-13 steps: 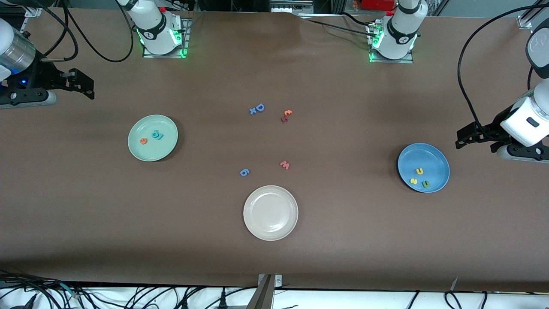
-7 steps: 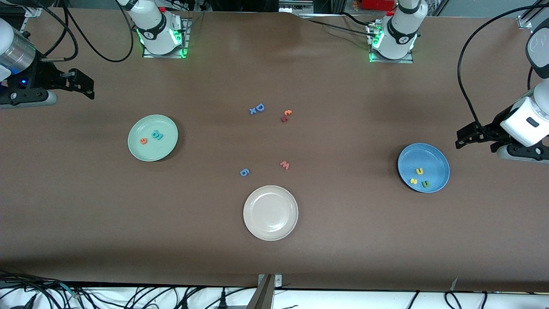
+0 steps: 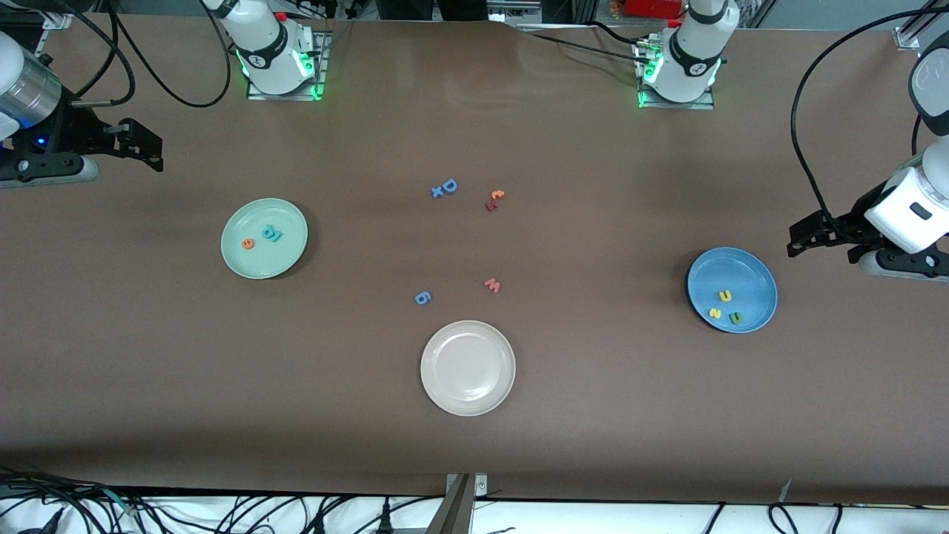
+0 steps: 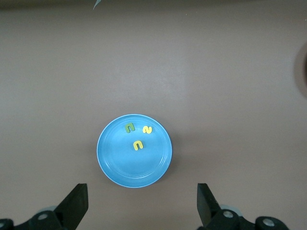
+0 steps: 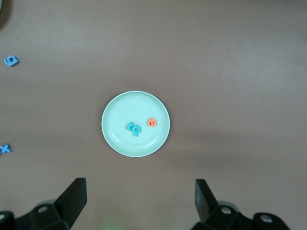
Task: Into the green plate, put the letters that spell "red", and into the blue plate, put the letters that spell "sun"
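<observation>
The green plate (image 3: 283, 258) (image 5: 118, 113) holds an orange "e" (image 3: 248, 242) (image 5: 152, 122) and two teal letters (image 3: 273, 233) (image 5: 134, 128) that touch each other. In the blue plate (image 3: 754, 277) (image 4: 128, 168) lie a yellow "u" (image 3: 726, 295) (image 4: 138, 144), a yellow "s" (image 3: 715, 313) (image 4: 147, 129) and a green "n" (image 3: 735, 317) (image 4: 128, 127). My left gripper (image 3: 795, 243) (image 4: 142, 206) hangs open and empty over bare table beside the blue plate. My right gripper (image 3: 154, 152) (image 5: 139, 203) hangs open and empty over the table at the right arm's end.
A cream-white plate (image 3: 468, 400) sits nearest the front camera, mid-table. Loose letters lie in the middle: a blue "D" (image 3: 448, 185) with a blue "x" (image 3: 437, 192), two orange-red letters (image 3: 494, 200), a pink "w" (image 3: 493, 285), a blue "g" (image 3: 422, 298).
</observation>
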Robot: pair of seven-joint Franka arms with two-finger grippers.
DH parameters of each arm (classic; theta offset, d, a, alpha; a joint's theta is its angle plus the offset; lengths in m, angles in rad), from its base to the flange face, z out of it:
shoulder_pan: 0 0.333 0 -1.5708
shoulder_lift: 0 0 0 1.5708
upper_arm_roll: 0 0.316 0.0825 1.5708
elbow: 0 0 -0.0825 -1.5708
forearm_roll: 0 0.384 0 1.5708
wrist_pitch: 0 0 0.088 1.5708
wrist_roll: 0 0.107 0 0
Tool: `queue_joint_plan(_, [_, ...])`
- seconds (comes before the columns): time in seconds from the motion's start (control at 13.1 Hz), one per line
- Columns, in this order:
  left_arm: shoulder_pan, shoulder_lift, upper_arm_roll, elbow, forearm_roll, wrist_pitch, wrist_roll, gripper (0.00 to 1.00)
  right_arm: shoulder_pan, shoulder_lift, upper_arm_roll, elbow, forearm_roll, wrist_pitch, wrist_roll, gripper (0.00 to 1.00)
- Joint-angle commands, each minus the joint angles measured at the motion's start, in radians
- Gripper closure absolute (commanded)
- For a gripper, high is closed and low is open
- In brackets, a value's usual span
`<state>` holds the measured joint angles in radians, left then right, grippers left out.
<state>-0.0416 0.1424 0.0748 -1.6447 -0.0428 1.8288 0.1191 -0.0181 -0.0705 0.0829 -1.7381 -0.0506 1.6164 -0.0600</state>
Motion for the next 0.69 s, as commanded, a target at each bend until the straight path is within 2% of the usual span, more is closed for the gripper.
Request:
queue_joint_plan(0.0, [-0.006, -0.01, 0.002, 0.0, -0.014, -0.013, -0.012, 0.0, -0.011, 0.004, 0.008, 0.015, -0.014, -0.015, -0.003, 0.0])
queue_joint_plan(0.61, [-0.006, -0.009, -0.001, 0.013, -0.014, -0.023, -0.01, 0.0, -0.01, 0.004, 0.008, 0.015, -0.011, -0.015, -0.004, 0.0])
